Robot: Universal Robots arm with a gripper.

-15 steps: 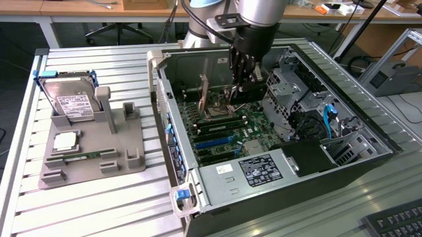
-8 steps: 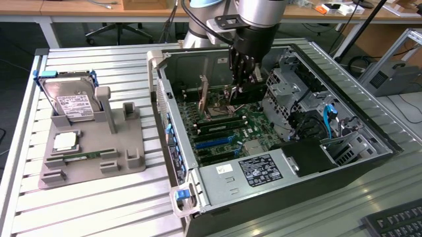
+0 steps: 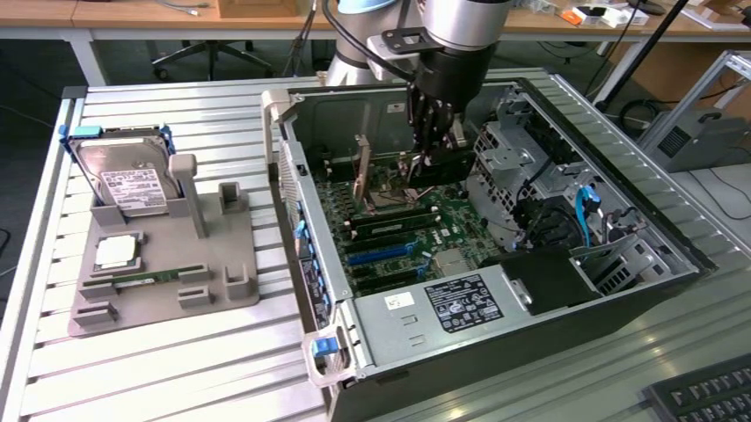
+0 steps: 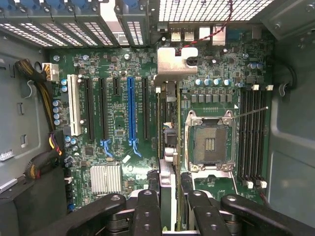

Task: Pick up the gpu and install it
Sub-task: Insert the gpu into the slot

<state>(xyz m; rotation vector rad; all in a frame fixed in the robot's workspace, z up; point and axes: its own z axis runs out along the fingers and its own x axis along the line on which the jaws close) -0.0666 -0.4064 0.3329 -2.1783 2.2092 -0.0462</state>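
While the open computer case [image 3: 493,255] lies on its side on the slatted table [image 3: 164,352], the arm reaches down into it from twelve o'clock. Motherboard [image 4: 123,123] faces up; its blue expansion slot [image 4: 131,110] stands empty. Gripper [image 4: 170,199] pinches the gpu [image 4: 167,128] edge-on, silver bracket [image 4: 175,64] toward the rear grille, card hanging just right of the blue slot, beside the CPU socket [image 4: 209,142]. Judgement: keep the card vertical, bracket aligned with the rear opening, and press evenly along the slot.
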